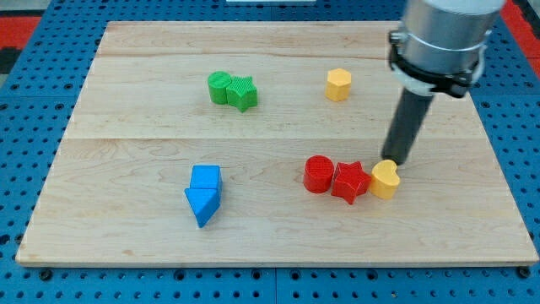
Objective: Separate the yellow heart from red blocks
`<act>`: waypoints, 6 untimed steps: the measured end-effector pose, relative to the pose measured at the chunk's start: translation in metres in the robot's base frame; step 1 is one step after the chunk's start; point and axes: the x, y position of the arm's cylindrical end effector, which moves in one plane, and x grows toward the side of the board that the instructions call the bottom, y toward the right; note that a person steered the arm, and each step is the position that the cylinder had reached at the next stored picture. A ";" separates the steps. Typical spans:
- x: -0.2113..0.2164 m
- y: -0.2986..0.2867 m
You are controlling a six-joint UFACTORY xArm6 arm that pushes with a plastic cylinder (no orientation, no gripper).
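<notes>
Legible text, labels, brands, numbers, signs: none. The light wooden board carries no print from edge to edge or at any corner. The coloured plastic blocks show bare faces. The grey arm housing and the dark rod bear no readable marking.

A pale wooden counter of joined planks lies on a blue pegboard surface, with red patches at the view's top corners.
</notes>
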 end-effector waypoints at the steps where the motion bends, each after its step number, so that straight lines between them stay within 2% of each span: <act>1: 0.018 -0.017; 2: -0.029 -0.038; 3: 0.009 -0.067; 4: 0.025 -0.032; 6: 0.035 0.000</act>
